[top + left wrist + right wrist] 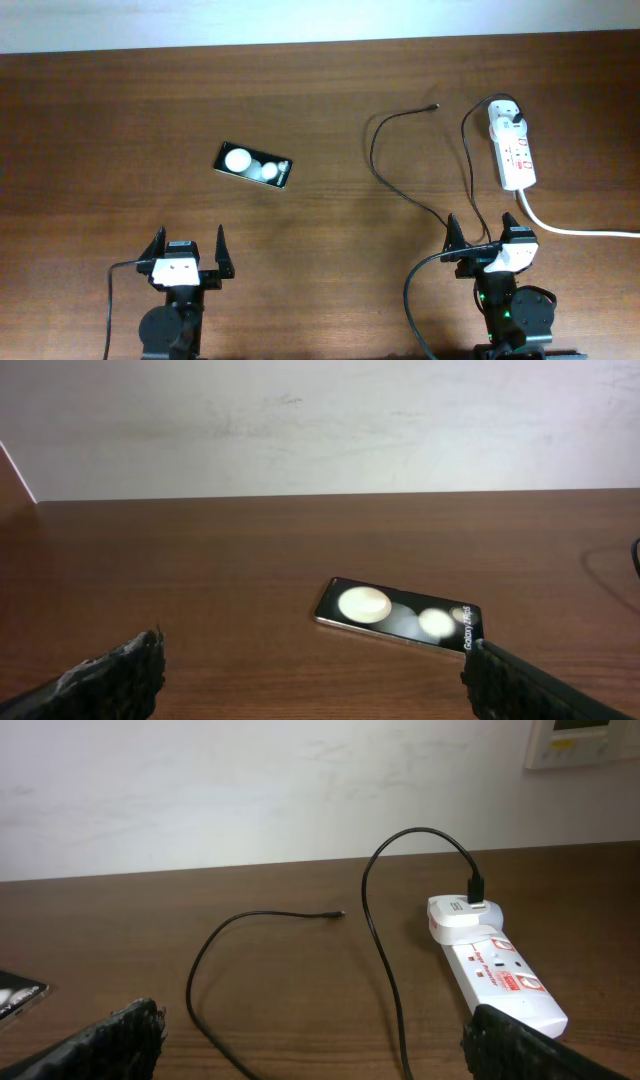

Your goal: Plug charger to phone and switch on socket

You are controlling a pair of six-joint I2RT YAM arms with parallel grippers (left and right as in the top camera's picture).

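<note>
A dark brown wooden table runs up to a plain pale wall, with a white wall panel high on the right side.

The phone lies flat and face up left of centre, slightly skewed, with open wood all around it. It sits ahead of the left end effector, whose fingers are spread wide and hold nothing.

The socket lies far to the right, lengthways away from the robot. Its thick white cord leaves the near end and curves off to the right edge.

The charger has its white adapter seated in the far end of the socket. From there its thin black cable arcs up and drops toward the right arm. It then loops back across the wood, crossing the space between the socket and the phone.

The connector tip rests loose on the table, well apart from the phone.

The right end effector is released too, jaws wide, and the cable lies just in front of it.
</note>
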